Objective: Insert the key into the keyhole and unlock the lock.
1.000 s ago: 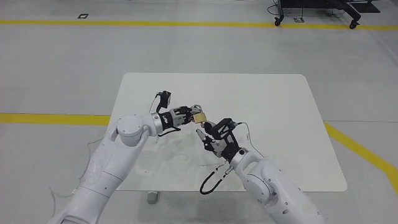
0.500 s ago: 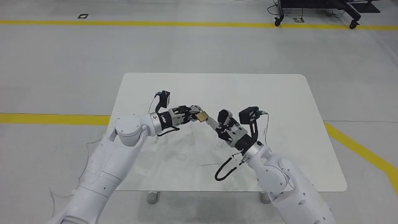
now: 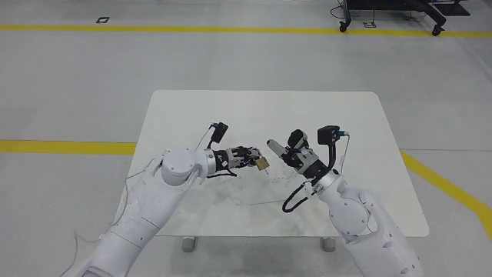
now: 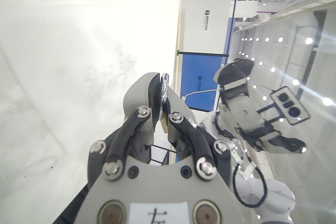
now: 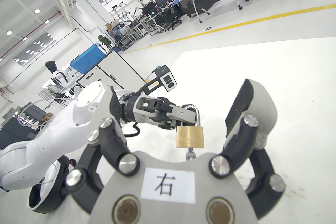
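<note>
Top view: over the white table point(image 3: 346, 123), the left gripper point(image 3: 252, 157) clamps a small brass padlock point(image 3: 263, 163), at 8 o'clock from the right gripper point(image 3: 283, 145), whose fingers stand apart. Left wrist view: the pads pinch its steel shackle point(image 4: 164, 87). Right wrist view: a silver key point(image 5: 189, 154) juts from the padlock's base.

Bright, even overhead light. White table point(image 3: 361, 123) nearly washes out in the left wrist view; ceiling lamps point(image 4: 281, 39) flare and streak there. Shadows soft. Wrist views bend at edges, probably fisheye.
</note>
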Tool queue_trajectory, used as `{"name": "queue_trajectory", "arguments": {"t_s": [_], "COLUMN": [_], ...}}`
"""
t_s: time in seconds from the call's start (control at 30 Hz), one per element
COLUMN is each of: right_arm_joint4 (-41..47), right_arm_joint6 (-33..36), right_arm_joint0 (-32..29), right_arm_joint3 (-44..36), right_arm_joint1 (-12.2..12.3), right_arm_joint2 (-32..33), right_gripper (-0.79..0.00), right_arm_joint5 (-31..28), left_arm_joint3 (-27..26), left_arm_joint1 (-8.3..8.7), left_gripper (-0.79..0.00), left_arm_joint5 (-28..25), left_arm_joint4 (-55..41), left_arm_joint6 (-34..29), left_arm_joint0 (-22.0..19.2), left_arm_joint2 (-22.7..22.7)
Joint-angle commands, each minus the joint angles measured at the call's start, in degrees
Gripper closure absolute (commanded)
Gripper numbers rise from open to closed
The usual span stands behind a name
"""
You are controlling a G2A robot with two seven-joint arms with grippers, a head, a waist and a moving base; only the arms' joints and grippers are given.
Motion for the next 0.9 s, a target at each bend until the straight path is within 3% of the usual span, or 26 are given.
{"name": "queue_trajectory", "arguments": {"t_s": [0.0,0.13,0.3,0.4,0.47,0.53,0.73,0.87], "right_arm_joint4": [0.0,0.0,0.0,0.0,0.0,0.0,0.0,2.5], "right_arm_joint6": [0.0,0.0,0.0,0.0,0.0,0.0,0.0,-1.7], "right_arm_joint0": [0.0,0.0,0.0,0.0,0.0,0.0,0.0,0.1], "right_arm_joint3": [0.0,0.0,0.0,0.0,0.0,0.0,0.0,0.3], "right_arm_joint1": [0.0,0.0,0.0,0.0,0.0,0.0,0.0,-0.2], "right_arm_joint2": [0.0,0.0,0.0,0.0,0.0,0.0,0.0,0.3], "right_gripper": [-0.785,-0.785,-0.785,-0.785,-0.785,-0.785,-0.785,-0.785], "right_arm_joint5": [0.0,0.0,0.0,0.0,0.0,0.0,0.0,1.2], "left_arm_joint3": [0.4,1.6,2.9,3.2,3.2,2.7,-0.9,-5.7], "left_arm_joint1": [-0.44,-1.37,-1.93,-1.90,-1.79,-1.63,-0.66,0.52], "left_gripper": [0.000,0.000,0.000,-0.345,-0.680,-0.782,-0.785,-0.785], "left_arm_joint5": [2.2,5.6,7.1,7.0,6.9,6.8,4.7,1.0], "left_arm_joint4": [3.5,9.2,10.3,10.5,10.5,10.6,10.4,14.0], "left_arm_joint6": [1.5,3.8,3.9,3.1,2.6,2.7,3.8,11.1], "left_arm_joint0": [-0.7,-2.1,-3.2,-3.4,-3.4,-3.2,-1.1,2.2], "left_arm_joint2": [2.5,6.7,7.9,7.6,7.0,6.4,2.9,-1.2]}}
